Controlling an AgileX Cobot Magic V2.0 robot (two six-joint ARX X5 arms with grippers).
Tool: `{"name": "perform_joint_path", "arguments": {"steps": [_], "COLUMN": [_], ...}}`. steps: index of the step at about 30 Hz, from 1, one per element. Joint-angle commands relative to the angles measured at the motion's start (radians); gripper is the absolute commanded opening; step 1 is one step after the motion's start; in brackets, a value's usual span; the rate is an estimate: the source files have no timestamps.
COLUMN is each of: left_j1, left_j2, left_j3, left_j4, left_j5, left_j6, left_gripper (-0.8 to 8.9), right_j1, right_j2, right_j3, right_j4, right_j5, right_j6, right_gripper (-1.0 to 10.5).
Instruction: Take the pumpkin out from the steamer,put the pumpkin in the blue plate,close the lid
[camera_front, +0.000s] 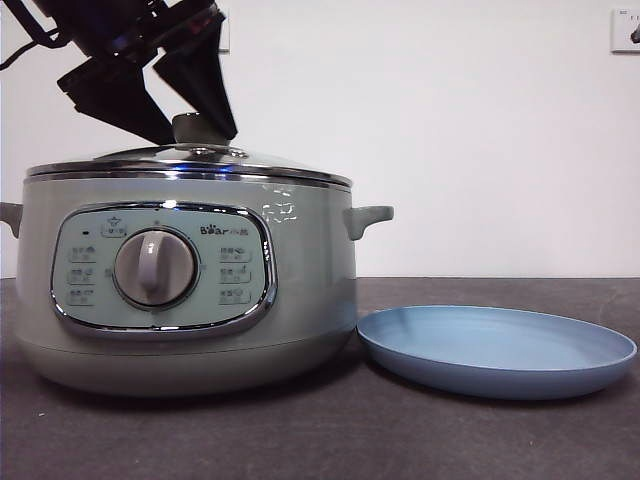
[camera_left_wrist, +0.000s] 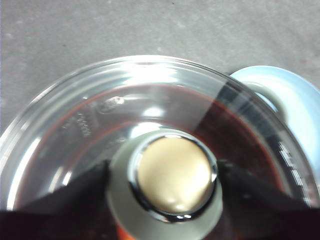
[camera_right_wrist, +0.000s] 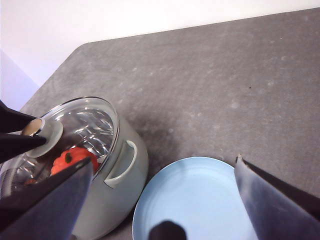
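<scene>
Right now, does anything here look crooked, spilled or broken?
Nothing stands out. The lid sits level on the steamer, with the left gripper straddling its knob. The pumpkin shows through the glass, inside. The blue plate lies flat and bare beside the pot, below the open right gripper.

On the steamer I read the brand "Bear" in dark letters on its chrome-framed control panel, just right of and above the central dial; small characters follow the word, too small for me to make out. The button labels and icons either side of the dial are too fine to read. Through the glass lid in my left wrist view I see a faint printed mark, illegible.
</scene>
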Motion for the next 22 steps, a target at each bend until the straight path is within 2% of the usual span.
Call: {"name": "perform_joint_path", "arguments": {"steps": [1,12,20,22], "left_j1": [-0.004,-0.003,-0.003,-0.003], "left_j2": [0.008,-0.041,-0.198,-0.249], "left_j3": [-0.001,0.007,0.020,0.020], "left_j4": [-0.008,0.037,0.043,0.040], "left_j5": [0.008,0.007,0.003,-0.027], "left_j6": [0.045,0.047,0.042,0.040], "left_gripper": [-0.22,-0.08,-0.09,-0.09], "right_j1": [0.002,0.002,0.019,0.036], "right_j2": [0.001,0.001,0.002,0.006], "right_j3": [0.000,0.000,0.000,0.000], "right_j4": [-0.002,-0.027,-0.017,-0.010], "right_j5": [0.003,0.002,-0.005,-0.005], "right_j6": [-0.009,0.001,-0.001,-0.002], "right_gripper": [4.7,4.7,4.7,4.7]}}
